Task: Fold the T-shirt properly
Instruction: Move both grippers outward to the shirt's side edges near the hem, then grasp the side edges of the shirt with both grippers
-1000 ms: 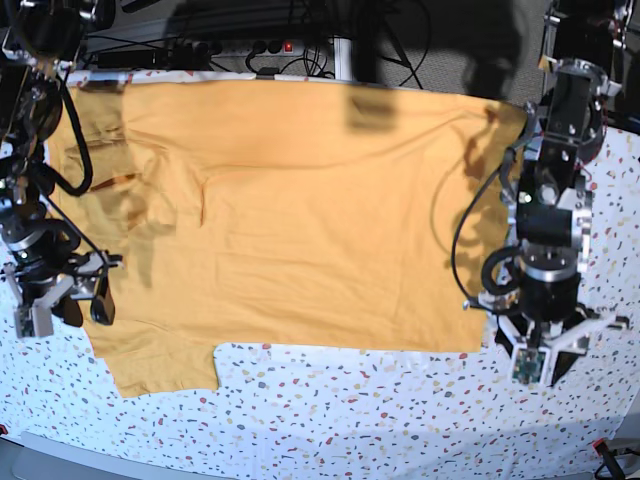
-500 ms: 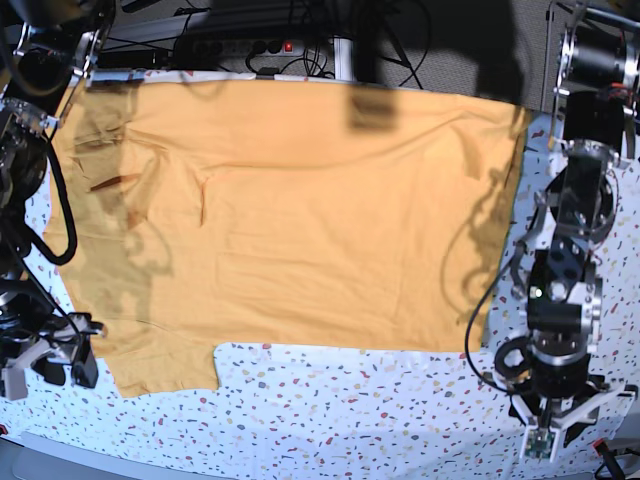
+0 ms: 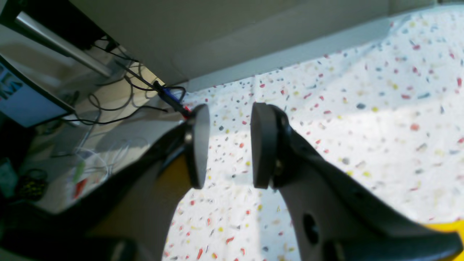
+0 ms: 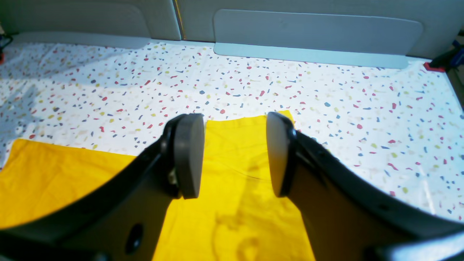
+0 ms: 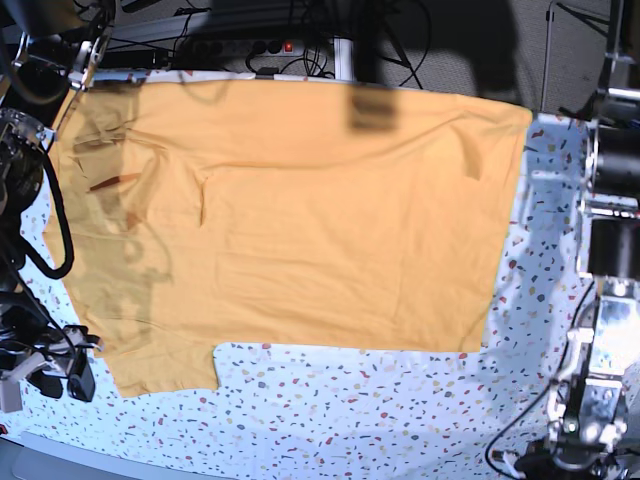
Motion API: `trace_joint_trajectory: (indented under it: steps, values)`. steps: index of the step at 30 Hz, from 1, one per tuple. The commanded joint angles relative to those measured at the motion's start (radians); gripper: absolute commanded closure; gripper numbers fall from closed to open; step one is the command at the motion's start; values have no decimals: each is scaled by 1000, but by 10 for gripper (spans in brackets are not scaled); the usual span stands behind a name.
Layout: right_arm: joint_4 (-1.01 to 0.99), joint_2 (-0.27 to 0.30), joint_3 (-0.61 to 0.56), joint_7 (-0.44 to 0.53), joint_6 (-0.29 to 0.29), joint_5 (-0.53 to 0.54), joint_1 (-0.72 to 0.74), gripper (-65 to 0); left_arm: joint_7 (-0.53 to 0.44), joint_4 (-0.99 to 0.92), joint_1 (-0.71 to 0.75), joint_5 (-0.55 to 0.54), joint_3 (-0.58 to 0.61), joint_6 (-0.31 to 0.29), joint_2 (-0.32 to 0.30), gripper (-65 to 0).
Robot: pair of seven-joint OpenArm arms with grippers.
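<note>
T-shirt (image 5: 290, 210), yellow-orange and plain side up, lies spread nearly flat across the far two-thirds of the table (image 5: 350, 410). Its far edge runs right along the table's far rim, one sleeve (image 5: 165, 365) juts toward the near left, and a straight side edge falls on the right. No lettering shows, so the print is probably face down.

Biggest risk, as I judge it: a fold started from one corner alone would drag the whole cloth and skew it, since so much fabric lies unanchored. A few creases near the left of the body could be pressed into the fold if not smoothed first. The far edge sits so close to the rim and the cables behind that a push in that direction might send cloth off the table.

Room is best along the near strip of speckled table, bare from left to right, and down the right side beyond the shirt's edge. The left margin is tight.

Right tool (image 4: 232, 159) hovers over the near sleeve, jaws apart, nothing between them. Left tool (image 3: 228, 145) hangs over bare table at the near right, jaws likewise apart and empty, well clear of the cloth.
</note>
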Motion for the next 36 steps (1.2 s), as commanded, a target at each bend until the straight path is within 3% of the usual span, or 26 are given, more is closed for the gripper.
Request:
trace_joint_trajectory:
  steps: [1, 13, 14, 18, 21, 24, 27, 32, 36]
  values:
    - [16, 16, 5, 25, -4, 5, 24, -282, -22, -8, -61, -14, -6, -8, -5, -189]
    - [15, 4, 5, -20, 0, 10, 10, -282, -65, -307, -234, -231, -6, -200, -5, -189]
    - [15, -3, 5, -33, 12, 9, 10, -282, -75, -343, -238, -259, -6, -228, -4, -189]
    - [16, -40, 5, -56, 154, 46, 8, -282, -135, -512, -239, -386, -6, -303, -4, -189]
    - [16, -65, 5, -71, 187, 137, -6, -282, -198, -665, -239, -477, -6, -335, -3, -190]
    - [16, -91, 5, -92, 196, 166, -10, -282, -244, -795, -239, -494, -6, -380, 1, -190]
    - [16, -113, 5, -95, 198, 166, -10, -282, -236, -882, -238, -494, -6, -386, 4, -190]
    - [16, -139, 0, -112, 199, 166, -10, -282, -138, -952, -238, -495, -6, -386, 4, -193]
    - [16, -139, -2, -126, 199, 166, -12, -282, -111, -985, -237, -494, -6, -386, 10, -247]
